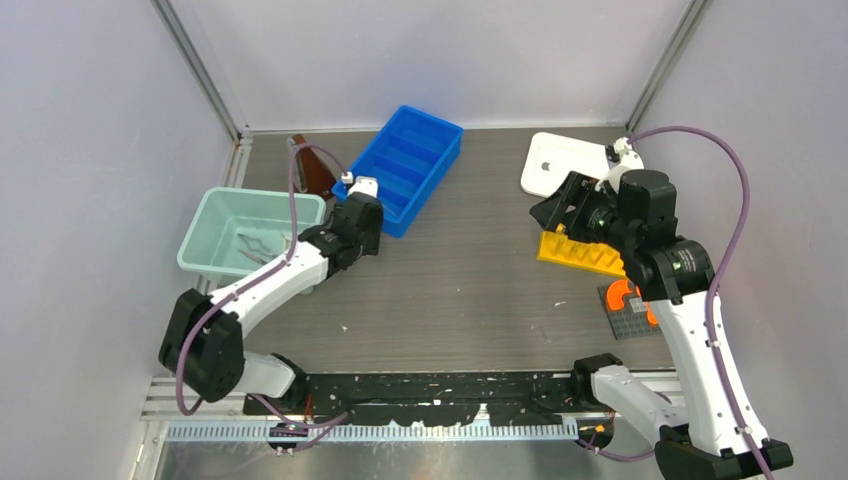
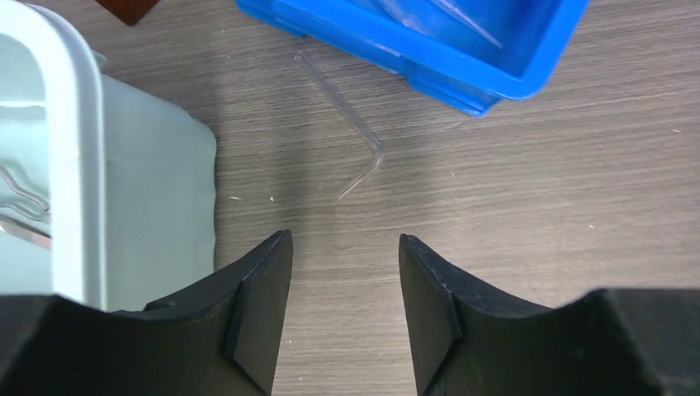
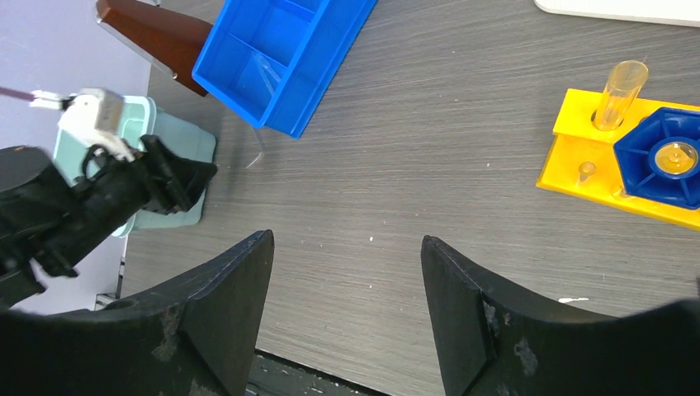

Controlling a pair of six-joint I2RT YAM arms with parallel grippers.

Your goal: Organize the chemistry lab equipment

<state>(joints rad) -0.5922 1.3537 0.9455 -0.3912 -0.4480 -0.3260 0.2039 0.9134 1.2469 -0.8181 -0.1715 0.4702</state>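
Note:
A bent clear glass rod lies on the table between the teal bin and the blue bin. My left gripper hovers just short of it, open, with only bare table between its fingers. Silver tongs rest inside the teal bin. Thin glass tubes lie in the blue bin. My right gripper is open and empty, to the left of the yellow rack. The rack holds a clear tube and a blue-capped tube. The white lid lies behind it.
A brown piece leans at the back, beside the blue bin. A grey plate with an orange part sits near the right arm. White walls close in the table on three sides.

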